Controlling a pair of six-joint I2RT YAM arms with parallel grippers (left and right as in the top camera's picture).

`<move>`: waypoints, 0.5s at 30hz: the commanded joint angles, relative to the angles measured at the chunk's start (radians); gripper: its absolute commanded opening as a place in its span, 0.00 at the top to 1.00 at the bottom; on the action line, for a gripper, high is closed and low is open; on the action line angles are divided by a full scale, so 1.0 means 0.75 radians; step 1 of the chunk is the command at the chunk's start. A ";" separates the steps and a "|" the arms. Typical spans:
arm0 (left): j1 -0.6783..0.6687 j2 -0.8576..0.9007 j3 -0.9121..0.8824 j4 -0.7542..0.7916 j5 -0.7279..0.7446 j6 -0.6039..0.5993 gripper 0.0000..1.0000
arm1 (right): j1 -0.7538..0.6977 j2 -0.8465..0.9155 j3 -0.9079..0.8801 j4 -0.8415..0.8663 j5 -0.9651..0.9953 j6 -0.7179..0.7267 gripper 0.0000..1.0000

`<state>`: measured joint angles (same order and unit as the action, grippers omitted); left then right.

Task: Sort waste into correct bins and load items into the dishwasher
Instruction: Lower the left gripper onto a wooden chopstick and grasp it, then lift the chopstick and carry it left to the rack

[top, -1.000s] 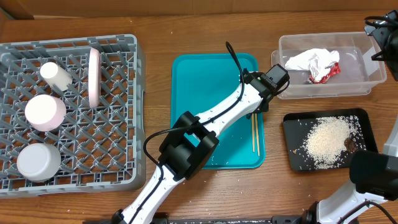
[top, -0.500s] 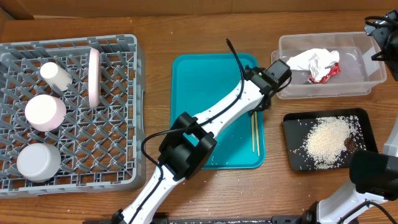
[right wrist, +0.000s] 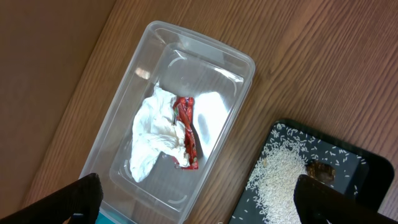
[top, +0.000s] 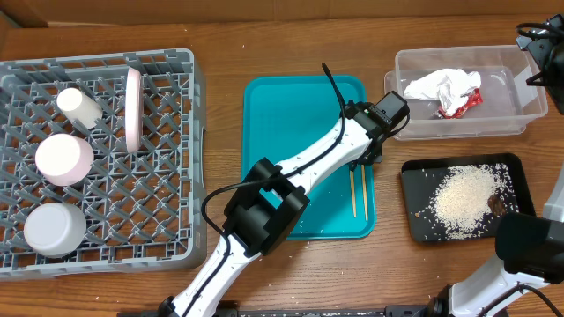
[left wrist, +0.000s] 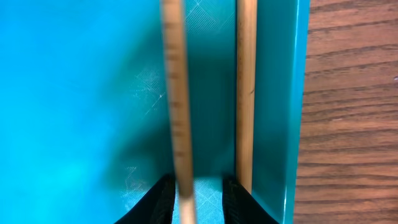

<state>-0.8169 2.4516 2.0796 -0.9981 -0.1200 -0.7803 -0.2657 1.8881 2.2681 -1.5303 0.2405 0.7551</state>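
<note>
My left gripper (top: 364, 158) is low over the right side of the teal tray (top: 282, 132). It is part open around one wooden chopstick (left wrist: 177, 124), which is blurred between the jaws. The other chopstick (left wrist: 246, 93) lies by the tray's right wall. Both show in the overhead view (top: 355, 189). My right gripper (right wrist: 198, 186) is open and empty above the clear tub (right wrist: 236, 56), which holds white paper (right wrist: 155, 134) and the red wrapper (right wrist: 186, 130). The black tray (top: 414, 220) holds rice (top: 467, 195) and a brown scrap (top: 496, 204).
The grey rack (top: 176, 62) at the left holds an upright plate (top: 133, 107), a cup (top: 77, 106) and two bowls (top: 63, 158) (top: 55, 227). A few rice grains lie on the teal tray's front part.
My left gripper moved only a little, staying low over the chopsticks. One chopstick has shifted left, away from the other.
</note>
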 commanded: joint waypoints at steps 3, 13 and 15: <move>-0.001 -0.025 -0.058 0.026 -0.004 0.023 0.73 | 0.001 -0.020 0.019 0.005 0.012 0.005 0.00; 0.045 -0.067 0.073 -0.136 0.009 0.176 0.96 | 0.001 -0.020 0.019 0.005 0.012 0.005 0.00; 0.075 -0.099 0.167 -0.254 0.006 0.176 0.96 | 0.001 -0.020 0.019 0.005 0.012 0.005 0.00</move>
<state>-0.8047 2.4439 2.1010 -1.1141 -0.1146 -0.6994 -0.2657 1.8881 2.2681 -1.5307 0.2401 0.7547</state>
